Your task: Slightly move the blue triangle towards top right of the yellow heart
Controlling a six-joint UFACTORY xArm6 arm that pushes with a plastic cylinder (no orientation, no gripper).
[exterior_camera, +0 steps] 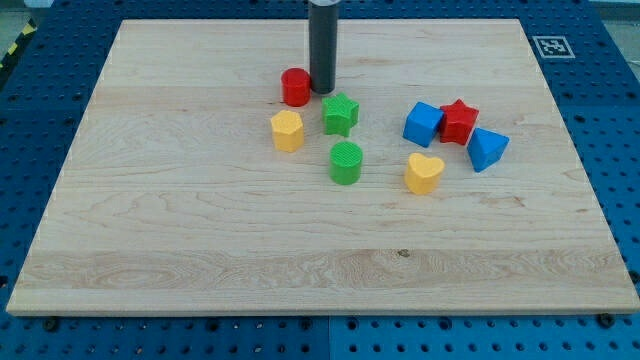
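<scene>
Tip mine, fingerless, touching red cylinder | blue triangle beside red star, right of yellow heart | bare board beyond triangle

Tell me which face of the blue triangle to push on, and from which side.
No gripping here, only pushing. The blue triangle already sits up-right of the yellow heart, so I would put my tip, now beside the red cylinder, against its lower-left face and nudge up-right, probably.

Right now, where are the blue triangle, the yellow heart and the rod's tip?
blue triangle (487, 149), camera view, its front face.
yellow heart (424, 172), camera view, its top face.
my tip (322, 91), camera view, the rod's very end, beside the red cylinder (295, 87).
</scene>
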